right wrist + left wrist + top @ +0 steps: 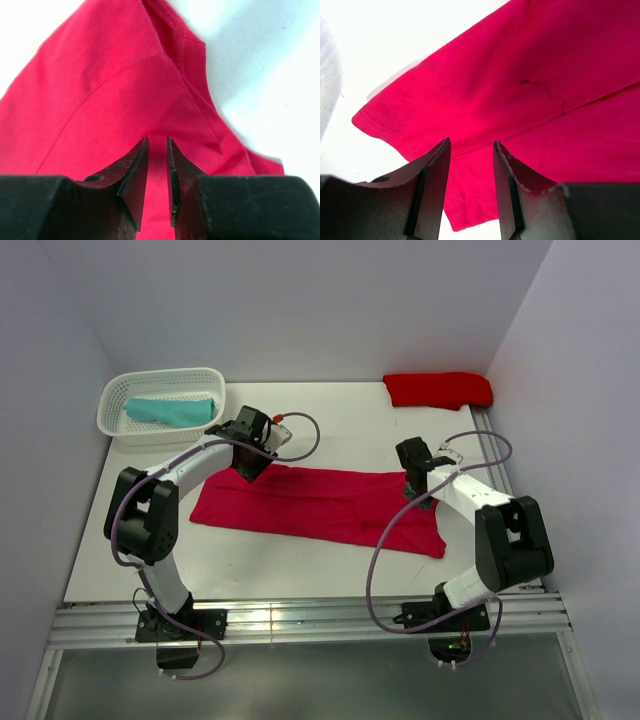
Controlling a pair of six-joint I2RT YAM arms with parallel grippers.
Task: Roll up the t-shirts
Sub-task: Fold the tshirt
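Observation:
The large raspberry-red t-shirt (320, 505) lies flat on the white table as a long folded strip running left to right. My left gripper (250, 468) hovers over its far left end, jaws open, with cloth (520, 90) and a hem corner showing beneath and between them (471, 142). My right gripper (413, 483) is over the shirt's far right part, jaws apart by a narrow gap (157, 139) with the cloth (100, 90) seen through it. A teal bundle (170, 410) lies in the basket. A scarlet bundle (438, 389) sits at the back right.
A white lattice basket (115, 400) stands at the back left. Grey walls close the back and both sides. A metal rail (300, 620) runs along the near edge by the arm bases. Cables loop from both arms over the table.

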